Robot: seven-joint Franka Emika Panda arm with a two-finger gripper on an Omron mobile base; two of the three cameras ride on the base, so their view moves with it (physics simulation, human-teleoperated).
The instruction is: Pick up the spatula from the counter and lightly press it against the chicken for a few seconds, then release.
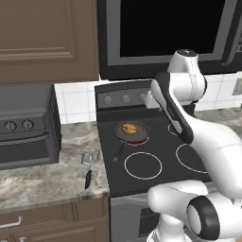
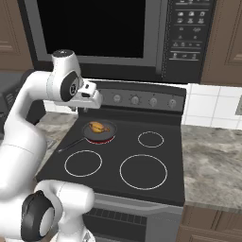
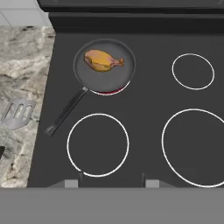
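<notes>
Overhead, hand point(image 3: 112, 183) hung above stove point(image 3: 144, 100), fingertips parted, gap empty, touching nothing. Spatula point(image 3: 17, 113) lay on bench point(image 3: 22, 52) to hand's left, just beside stove edge, well apart from hand. Blade toward wall, handle toward bench front. Chicken point(image 3: 103, 60) sat in pan point(image 3: 116, 78), rear-left burner. Next move likely leftward and down onto handle.

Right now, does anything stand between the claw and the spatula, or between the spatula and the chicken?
Nothing visible does. The spatula lies alone on the counter left of the stove; the claw hovers open above the stove. The chicken sits uncovered in the pan.
</notes>
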